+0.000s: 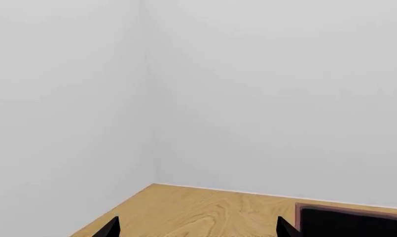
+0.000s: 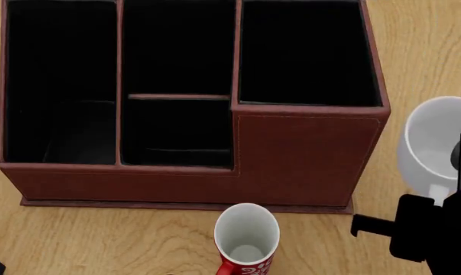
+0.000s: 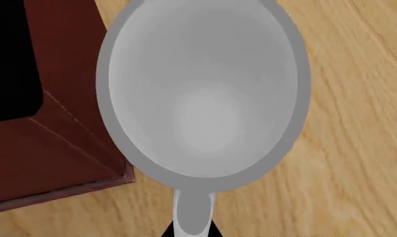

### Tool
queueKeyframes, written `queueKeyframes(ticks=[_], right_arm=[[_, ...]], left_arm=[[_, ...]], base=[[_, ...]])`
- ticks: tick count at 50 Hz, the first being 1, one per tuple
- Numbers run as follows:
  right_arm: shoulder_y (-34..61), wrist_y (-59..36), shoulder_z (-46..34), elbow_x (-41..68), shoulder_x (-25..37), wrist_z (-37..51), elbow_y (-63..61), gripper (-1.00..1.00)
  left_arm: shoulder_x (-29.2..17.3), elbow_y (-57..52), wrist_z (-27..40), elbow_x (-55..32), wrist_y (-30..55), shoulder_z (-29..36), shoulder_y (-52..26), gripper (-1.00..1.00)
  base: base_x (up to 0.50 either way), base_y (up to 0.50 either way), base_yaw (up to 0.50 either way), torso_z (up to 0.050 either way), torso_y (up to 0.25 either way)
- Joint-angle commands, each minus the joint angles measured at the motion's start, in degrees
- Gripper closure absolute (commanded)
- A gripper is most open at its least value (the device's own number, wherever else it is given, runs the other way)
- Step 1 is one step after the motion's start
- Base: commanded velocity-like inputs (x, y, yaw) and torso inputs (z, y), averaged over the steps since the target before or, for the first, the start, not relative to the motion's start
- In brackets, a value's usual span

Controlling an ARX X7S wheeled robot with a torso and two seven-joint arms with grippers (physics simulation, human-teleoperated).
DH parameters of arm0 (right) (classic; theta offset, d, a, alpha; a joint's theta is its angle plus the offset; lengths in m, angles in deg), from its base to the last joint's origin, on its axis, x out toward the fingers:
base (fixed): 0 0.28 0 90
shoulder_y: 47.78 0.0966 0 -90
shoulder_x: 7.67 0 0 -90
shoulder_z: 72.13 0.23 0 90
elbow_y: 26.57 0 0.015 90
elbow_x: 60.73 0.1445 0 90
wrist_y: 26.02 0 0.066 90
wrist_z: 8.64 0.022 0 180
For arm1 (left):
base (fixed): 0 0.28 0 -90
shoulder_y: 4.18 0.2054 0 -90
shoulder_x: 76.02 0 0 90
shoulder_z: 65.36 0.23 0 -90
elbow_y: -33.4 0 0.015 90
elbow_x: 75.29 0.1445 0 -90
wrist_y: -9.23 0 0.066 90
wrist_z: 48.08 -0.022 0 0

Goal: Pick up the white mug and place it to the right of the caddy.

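The white mug (image 2: 436,143) is seen upright at 3 o'clock of the caddy (image 2: 291,154), just beside its right wall, above the wooden worktop (image 2: 421,34). Its handle (image 3: 193,212) is gripped by the right tool (image 3: 192,229). The left tool (image 1: 197,228) is held wide and empty; a red mug (image 2: 247,238) stands at the caddy's 6 o'clock.
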Motion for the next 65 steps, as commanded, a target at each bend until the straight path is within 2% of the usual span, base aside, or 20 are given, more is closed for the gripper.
queueKeyframes(ticks=[1,13,29,54,65], right_arm=[[-0.4,-0.1,0.0,-2.1,-0.6,-1.8,2.3,1.00],[-0.4,-0.4,-0.7,-3.1,-2.3,-3.1,5.1,1.00],[0.7,-1.5,-2.1,-4.2,-5.5,-3.9,8.5,1.00],[-0.8,-0.8,-3.0,-6.1,-6.9,-6.6,12.3,1.00],[-1.3,-0.6,-3.5,-6.9,-7.8,-7.7,14.0,1.00]], left_arm=[[0.6,-0.4,-0.2,-0.1,0.7,1.3,-1.6,-1.00],[-0.8,0.3,0.6,0.3,-0.5,4.0,-3.1,-1.00],[-0.2,0.5,0.2,0.1,-0.1,6.5,-5.9,-1.00],[2.8,-0.5,-1.8,-1.1,4.0,12.2,-14.4,-1.00],[6.4,-0.6,-4.5,-2.1,7.9,16.3,-21.4,-1.00]], base=[[0.00,0.00,0.00,0.000,0.000],[0.00,0.00,0.00,0.001,0.001],[0.00,0.00,0.00,0.000,0.001],[0.00,0.00,0.00,0.000,0.000],[0.00,0.00,0.00,0.000,0.001]])
